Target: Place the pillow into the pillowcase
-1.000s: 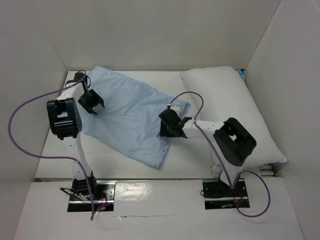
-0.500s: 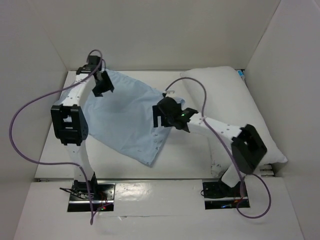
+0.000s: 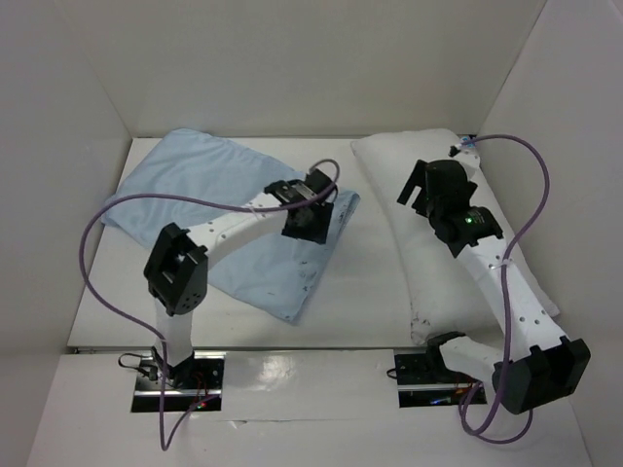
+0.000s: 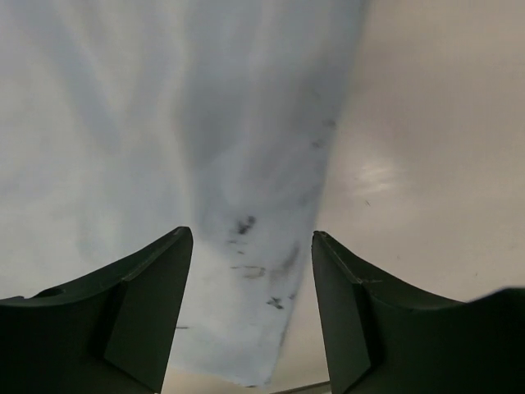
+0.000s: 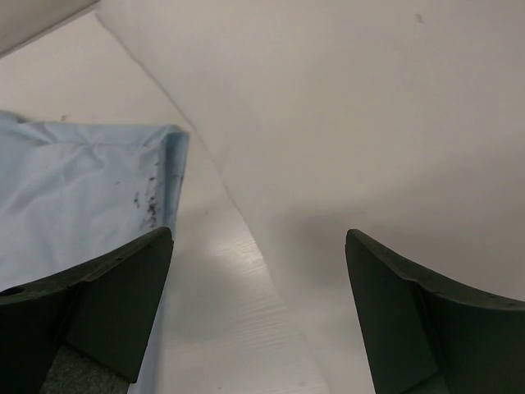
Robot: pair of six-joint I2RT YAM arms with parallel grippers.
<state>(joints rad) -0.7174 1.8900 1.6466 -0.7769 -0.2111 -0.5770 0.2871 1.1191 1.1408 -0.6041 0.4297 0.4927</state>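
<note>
- Top external view: the pillow (image 3: 384,161) lies plump and white along the right side of the table (image 3: 370,311). Its far end is near the back wall (image 3: 292,68), and the whole of it is outside the pillowcase.
- The pillowcase (image 3: 204,190) lies flat and wrinkled to the left of the pillow, with a strip of bare table between the two.
- My right pincer (image 3: 417,187) hangs over the far half of the pillow, near its left edge. My right arm (image 3: 496,282) runs back along the pillow toward my base.
- Right wrist view: my right pincer (image 5: 258,304) is released, its fingers (image 5: 107,304) wide apart with nothing between them. The pillow (image 5: 369,123) fills the right side. Left of it come the table (image 5: 213,279) and then the pillowcase (image 5: 74,197), which has dark specks (image 5: 152,205) by its hem.
- My left pincer (image 3: 307,219) hangs left of the pillow, over the pillowcase edge that faces it.
- Left wrist view: my left pincer (image 4: 250,320) is released too, fingers (image 4: 139,320) apart and holding nothing. The speckled blue pillowcase (image 4: 164,123) lies below it, with bare table (image 4: 426,164) on the right.
</note>
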